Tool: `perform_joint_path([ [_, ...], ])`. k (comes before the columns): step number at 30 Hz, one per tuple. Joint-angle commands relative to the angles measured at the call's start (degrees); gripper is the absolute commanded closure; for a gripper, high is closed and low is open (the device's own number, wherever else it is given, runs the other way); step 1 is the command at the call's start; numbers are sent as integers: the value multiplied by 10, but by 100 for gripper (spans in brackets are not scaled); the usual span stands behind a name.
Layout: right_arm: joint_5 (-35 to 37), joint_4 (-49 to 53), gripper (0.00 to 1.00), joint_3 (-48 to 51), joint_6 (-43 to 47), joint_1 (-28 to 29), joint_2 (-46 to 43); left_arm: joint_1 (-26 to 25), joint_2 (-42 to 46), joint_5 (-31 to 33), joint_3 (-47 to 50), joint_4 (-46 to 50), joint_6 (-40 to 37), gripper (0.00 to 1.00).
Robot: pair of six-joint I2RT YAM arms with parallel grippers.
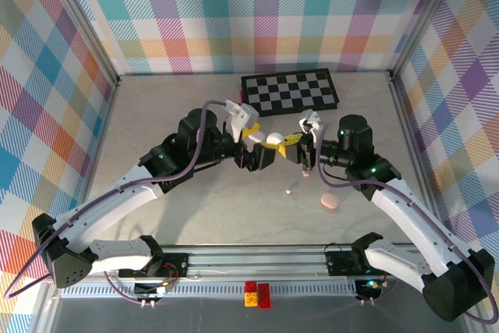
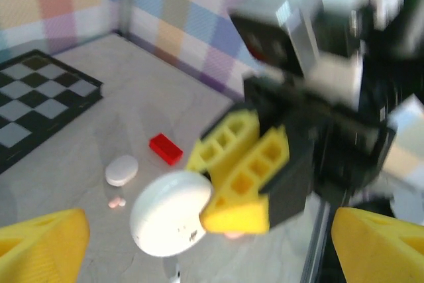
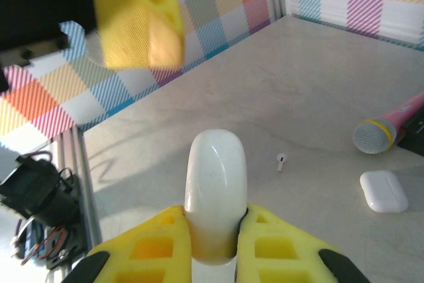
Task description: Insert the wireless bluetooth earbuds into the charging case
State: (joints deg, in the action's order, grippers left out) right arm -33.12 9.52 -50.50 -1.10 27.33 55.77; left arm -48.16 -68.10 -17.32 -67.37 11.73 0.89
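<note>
Nearest, on the metal rail between the two arm bases, sits a small cluster of red and yellow toy bricks [image 1: 257, 293]. Just past it on the grey table [image 1: 195, 216], toward the right, lies a pink case [image 1: 330, 202]. A little to its left, a single white earbud [image 1: 290, 190] lies loose on the surface, close to where the claws meet.

Over the middle of the table the two arms come together. The right claw [image 3: 215, 230] is clamped on a white case [image 3: 215, 183], its yellow fingers pinching the sides so the rounded pebble sticks out ahead. The left claw [image 2: 209, 246] faces it with its yellow fingers spread wide, gripping nothing, and the held case is just in front of it.

On the table beneath them, a pair of pink earbuds [image 2: 116, 201] lies just beside a second white case [image 2: 122, 169], with a red brick [image 2: 165, 148] close behind. A pink microphone [image 3: 387, 127] with a grey head lies off to one side of the loose white earbud.

Farthest off, a black and grey checkerboard [image 1: 290, 91] lies flat near the back wall.
</note>
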Motion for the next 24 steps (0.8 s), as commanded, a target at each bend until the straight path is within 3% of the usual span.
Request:
perform_joint_path([
  [1, -64, 92, 90, -56, 85, -7, 1, 4, 3, -79, 14, 10, -110, 5],
  [6, -115, 156, 90, -111, 125, -10, 15, 18, 29, -93, 79, -76, -119, 10],
  [10, -145, 176, 90, -138, 137, -9, 28, 48, 27, -160, 107, -121, -100, 10],
  [17, -171, 213, 91, -173, 165, -10, 54, 58, 8, -268, 100, -147, -65, 31],
  [24, -178, 235, 92, -190, 180, -10, 67, 58, 14, -287, 102, -149, -57, 52],
])
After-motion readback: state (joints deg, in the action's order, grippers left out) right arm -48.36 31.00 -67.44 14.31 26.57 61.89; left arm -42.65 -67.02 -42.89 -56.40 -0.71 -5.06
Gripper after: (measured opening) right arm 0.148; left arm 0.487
